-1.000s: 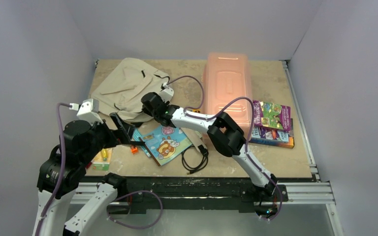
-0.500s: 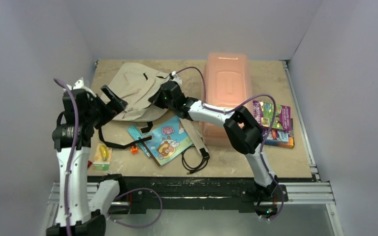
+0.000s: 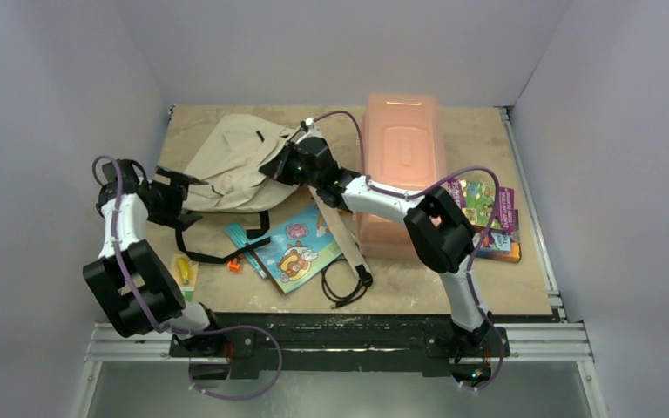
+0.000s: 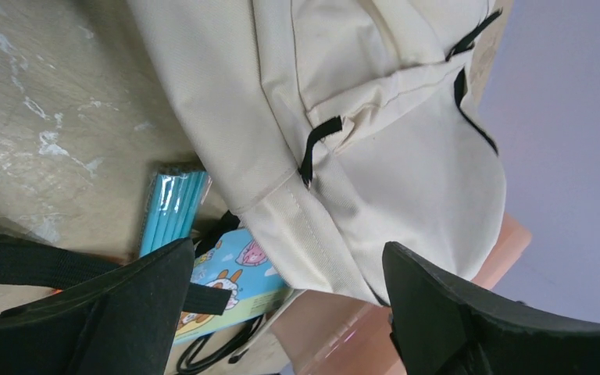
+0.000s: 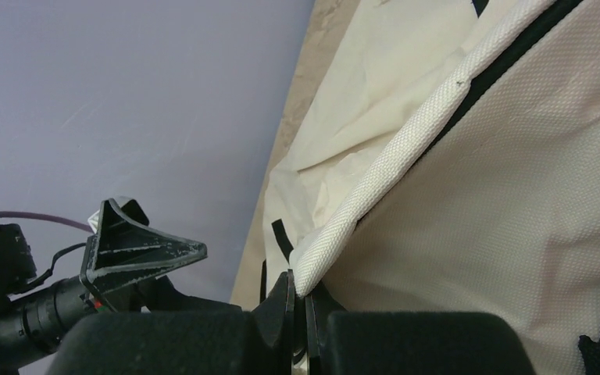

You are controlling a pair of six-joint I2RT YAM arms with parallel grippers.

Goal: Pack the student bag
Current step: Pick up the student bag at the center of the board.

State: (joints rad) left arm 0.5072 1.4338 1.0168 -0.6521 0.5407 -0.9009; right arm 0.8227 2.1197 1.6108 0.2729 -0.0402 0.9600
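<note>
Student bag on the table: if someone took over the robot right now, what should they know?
Right gripper: jaws shut on the piped edge of the student bag.
Left gripper: jaws open, facing the bag, holding nothing.
Bag lies at the far left of the table.
Done: nothing visibly packed.
Left: picture book, cable and books beside the pink box lie outside, presumably to pack.

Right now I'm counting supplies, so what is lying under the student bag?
A teal pack and a cartoon booklet lie at the near edge of the student bag, seemingly beside rather than under it. Whatever lies beneath the fabric is covered.
</note>
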